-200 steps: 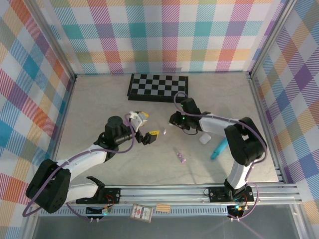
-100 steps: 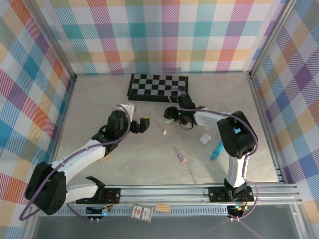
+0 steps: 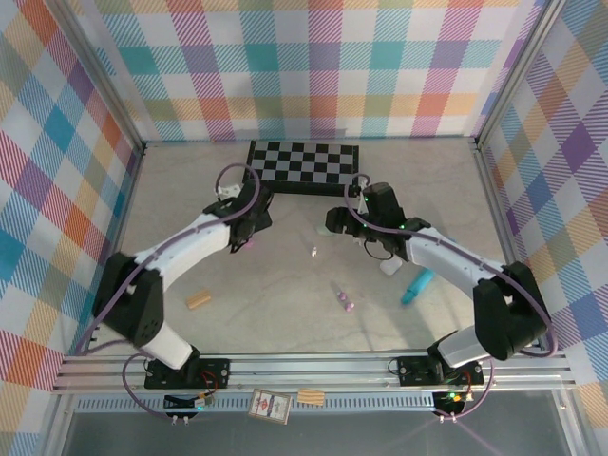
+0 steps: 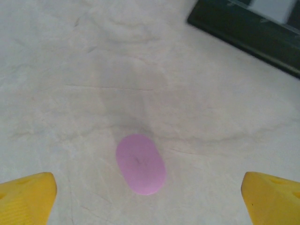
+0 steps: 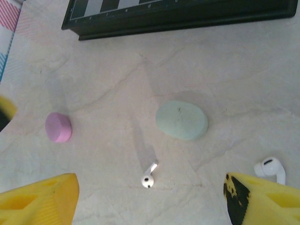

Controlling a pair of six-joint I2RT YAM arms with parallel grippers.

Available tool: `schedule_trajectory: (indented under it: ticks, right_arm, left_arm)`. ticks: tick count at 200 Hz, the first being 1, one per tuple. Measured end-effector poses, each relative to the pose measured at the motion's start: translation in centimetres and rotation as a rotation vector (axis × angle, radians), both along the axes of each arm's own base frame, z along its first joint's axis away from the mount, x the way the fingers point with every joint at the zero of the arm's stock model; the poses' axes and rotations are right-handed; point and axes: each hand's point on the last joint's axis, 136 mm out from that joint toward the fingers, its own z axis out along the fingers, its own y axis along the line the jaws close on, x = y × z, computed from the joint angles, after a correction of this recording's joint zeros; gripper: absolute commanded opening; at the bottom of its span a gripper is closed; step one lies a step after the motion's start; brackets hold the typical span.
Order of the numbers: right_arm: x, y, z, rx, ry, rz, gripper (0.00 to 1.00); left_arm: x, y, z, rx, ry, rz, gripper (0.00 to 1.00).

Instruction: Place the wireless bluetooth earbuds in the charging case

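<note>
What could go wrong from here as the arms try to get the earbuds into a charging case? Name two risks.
1. The smooth pink oval block in front of the open left gripper looks rounded. It could slip out when squeezed, and no bud can go into it.
2. The tiny white stemmed earbud lies flat on the table before the wide-open right gripper. A slightly off pinch may flick it away.

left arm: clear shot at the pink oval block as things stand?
Probably yes. The left claw hangs open over the pink oval block, with bare table all around it. The black chessboard lies well off, so nothing seems to block a descent.
</note>
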Motion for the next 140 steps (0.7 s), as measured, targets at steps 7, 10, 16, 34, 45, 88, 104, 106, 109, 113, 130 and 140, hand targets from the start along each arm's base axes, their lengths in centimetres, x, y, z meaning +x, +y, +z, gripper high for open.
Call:
schedule_trajectory:
  ticks: [7, 10, 16, 34, 45, 88, 104, 106, 109, 113, 130, 140]
  right_arm:
    - [-0.3, -0.1, -0.1, 0.0, 0.002, 0.003, 0.8]
    - [-0.5, -0.2, -0.1, 0.0, 0.002, 0.004, 0.81]
    - [-0.7, -0.3, -0.2, -0.001, 0.004, 0.005, 0.81]
    - [-1.0, -0.5, -0.1, 0.001, 0.004, 0.006, 0.8]
    - [-1.1, -0.5, 0.2, 0.004, 0.0, 0.007, 0.8]
    - [-1.2, -0.3, 0.4, 0.022, 0.004, 0.018, 0.8]
    - [-1.3, -0.2, 0.4, 0.029, 0.008, 0.023, 0.8]
    - [-1.3, -0.2, 0.4, 0.029, 0.008, 0.024, 0.8]
    - [-1.3, -0.2, 0.5, 0.03, 0.008, 0.025, 0.8]
    - [-1.3, -0.2, 0.5, 0.032, 0.008, 0.027, 0.8]
    - [-1.4, 0.0, 0.5, 0.039, 0.013, 0.032, 0.8]
    - [-1.5, 0.0, 0.5, 0.041, 0.015, 0.036, 0.8]
  left_arm:
    - [0.2, 0.1, -0.5, 0.015, 0.022, 0.025, 1.0]
    - [0.3, 0.1, -0.7, 0.02, 0.03, 0.033, 1.0]
    - [0.3, 0.3, -1.3, 0.03, 0.048, 0.052, 0.99]
    - [-0.3, 0.7, -2.9, 0.045, 0.099, 0.096, 0.98]
    - [-0.5, 1.0, -3.6, 0.045, 0.119, 0.121, 0.96]
    - [-0.1, 1.3, -5.4, -0.014, 0.132, 0.194, 0.92]
    - [0.0, 1.4, -6.2, -0.032, 0.14, 0.215, 0.9]
    - [0.1, 1.4, -6.3, -0.036, 0.14, 0.218, 0.9]
    - [0.1, 1.4, -6.4, -0.038, 0.141, 0.219, 0.9]
    - [0.1, 1.5, -6.6, -0.044, 0.143, 0.224, 0.9]
    - [0.0, 1.6, -7.2, -0.06, 0.153, 0.239, 0.89]
    - [0.0, 1.6, -7.6, -0.07, 0.157, 0.246, 0.87]
